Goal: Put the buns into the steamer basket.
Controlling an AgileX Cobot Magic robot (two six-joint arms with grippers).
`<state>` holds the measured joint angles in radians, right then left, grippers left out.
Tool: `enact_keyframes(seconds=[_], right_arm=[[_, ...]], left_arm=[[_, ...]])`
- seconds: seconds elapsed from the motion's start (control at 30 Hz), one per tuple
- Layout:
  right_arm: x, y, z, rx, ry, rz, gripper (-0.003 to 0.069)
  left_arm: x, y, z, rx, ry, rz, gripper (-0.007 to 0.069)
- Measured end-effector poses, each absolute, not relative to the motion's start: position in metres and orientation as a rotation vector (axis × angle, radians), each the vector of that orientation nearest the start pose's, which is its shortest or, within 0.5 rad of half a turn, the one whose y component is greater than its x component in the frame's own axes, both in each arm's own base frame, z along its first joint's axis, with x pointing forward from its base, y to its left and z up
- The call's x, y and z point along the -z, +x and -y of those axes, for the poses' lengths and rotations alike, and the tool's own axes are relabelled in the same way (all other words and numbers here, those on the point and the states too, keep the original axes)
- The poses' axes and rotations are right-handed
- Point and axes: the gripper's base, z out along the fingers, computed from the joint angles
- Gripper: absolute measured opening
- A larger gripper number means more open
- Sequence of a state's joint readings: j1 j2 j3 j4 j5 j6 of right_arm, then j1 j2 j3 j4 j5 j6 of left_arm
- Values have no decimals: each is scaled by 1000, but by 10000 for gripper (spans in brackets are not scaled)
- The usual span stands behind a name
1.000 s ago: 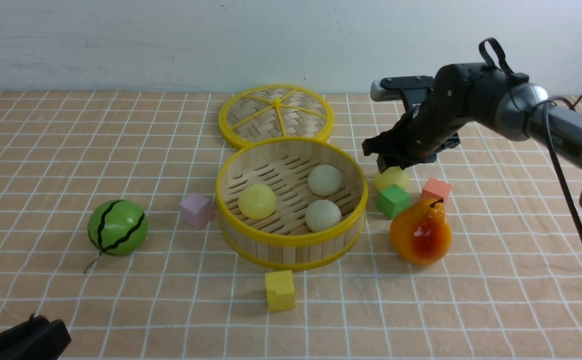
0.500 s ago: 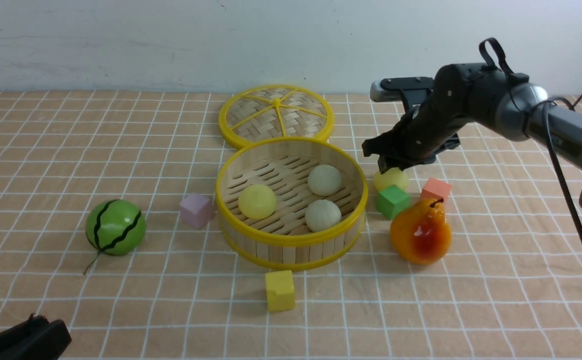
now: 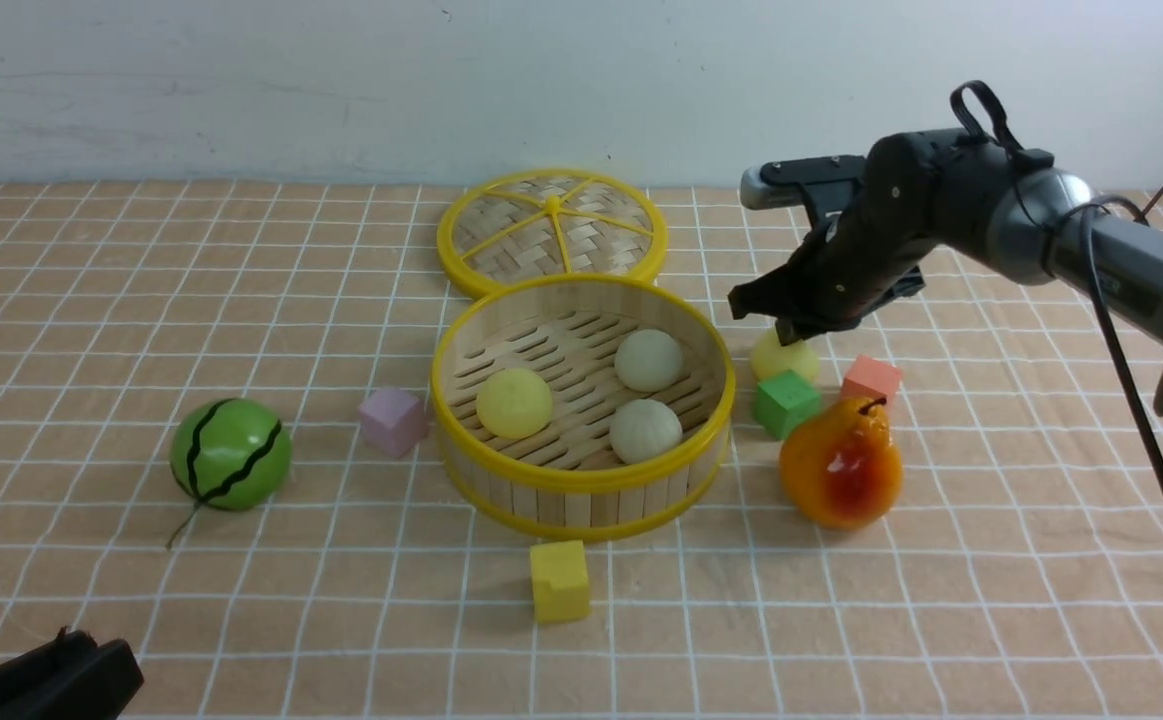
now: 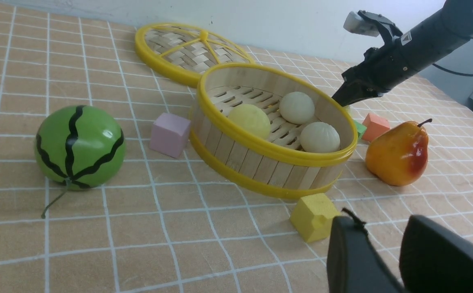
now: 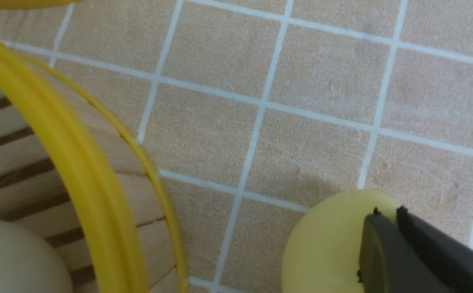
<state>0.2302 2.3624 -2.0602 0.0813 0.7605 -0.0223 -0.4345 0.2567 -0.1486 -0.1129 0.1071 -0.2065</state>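
- Plainly, the tiled counter point(image 3: 341, 640) is carrying everything, with the pale wall point(image 3: 341, 90) standing behind it.
- The right gripper point(image 5: 391, 211) is reaching in over the counter, its jaws closed tip to tip and touching the yellow bun outside the basket; whether they are pinching it, I cannot tell.
- The steamer basket point(image 3: 578, 502) is sitting upright mid-counter, holding three buns.
- The woven lid point(image 3: 501, 225) is lying flat just behind the basket.
- The left gripper point(image 4: 382, 234) is hovering at the near left, its jaws parted and holding nothing.
- The watermelon ball point(image 3: 231, 454) is resting well to the left of the basket.
- The orange pear point(image 3: 841, 465) is resting to the right.
- One yellow bun point(image 3: 514, 403) is lying inside at the left; two off-white buns point(image 3: 648, 361) are lying inside at the right, one nearer than the other.
- The other yellow bun point(image 3: 784, 358) is resting on the counter, right of the basket.
- Small blocks are lying about: purple point(image 3: 393, 421) at the left, yellow point(image 3: 560, 582) in front, green point(image 3: 787, 404) and coral point(image 3: 871, 381) between that outside bun and the pear.
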Motion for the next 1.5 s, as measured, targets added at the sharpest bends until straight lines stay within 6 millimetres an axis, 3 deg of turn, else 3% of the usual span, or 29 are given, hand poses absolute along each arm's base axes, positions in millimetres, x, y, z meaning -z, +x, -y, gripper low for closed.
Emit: enact_keyframes(seconds=[0.17, 0.23, 0.27, 0.33, 0.47, 0.63, 0.7, 0.8, 1.03, 1.27, 1.3, 1.33, 1.37, 1.4, 1.5], right_arm=[[-212, 507, -124, -174, -273, -2518, -1], [-241, 500, -125, -210, -280, -2472, -1], [-244, 500, -125, -215, -281, -2467, -1], [-270, 491, -133, -293, -310, -2412, -1], [-291, 478, -162, -487, -397, -2331, 3], [-283, 474, -200, -641, -459, -2269, 7], [-265, 475, -223, -664, -498, -2239, 8], [-243, 476, -241, -657, -523, -2232, 12], [-210, 482, -250, -603, -547, -2255, 55], [-210, 482, -249, -592, -557, -2256, 256], [-215, 481, -249, -594, -562, -2255, 348], [-215, 481, -249, -594, -563, -2254, 368], [-226, 478, -246, -602, -574, -2255, 450], [-236, 475, -243, -609, -583, -2254, 486], [-260, 467, -236, -624, -599, -2253, 524]], left_arm=[[-237, 70, 34, 570, 109, -1728, 191], [-237, 70, 34, 570, 109, -1728, 196], [-237, 70, 34, 570, 109, -1728, 196], [-237, 70, 34, 570, 109, -1728, 196], [-237, 70, 34, 570, 109, -1728, 196], [-237, 70, 34, 570, 109, -1728, 196], [-237, 70, 34, 570, 109, -1728, 196], [-237, 70, 34, 570, 109, -1728, 197], [-237, 70, 34, 570, 109, -1728, 203], [-237, 70, 34, 570, 109, -1728, 209], [-237, 70, 34, 570, 109, -1728, 210], [-237, 70, 34, 570, 109, -1728, 210], [-237, 70, 34, 570, 109, -1728, 210], [-237, 70, 34, 570, 109, -1728, 211], [-237, 70, 34, 570, 109, -1728, 213]])
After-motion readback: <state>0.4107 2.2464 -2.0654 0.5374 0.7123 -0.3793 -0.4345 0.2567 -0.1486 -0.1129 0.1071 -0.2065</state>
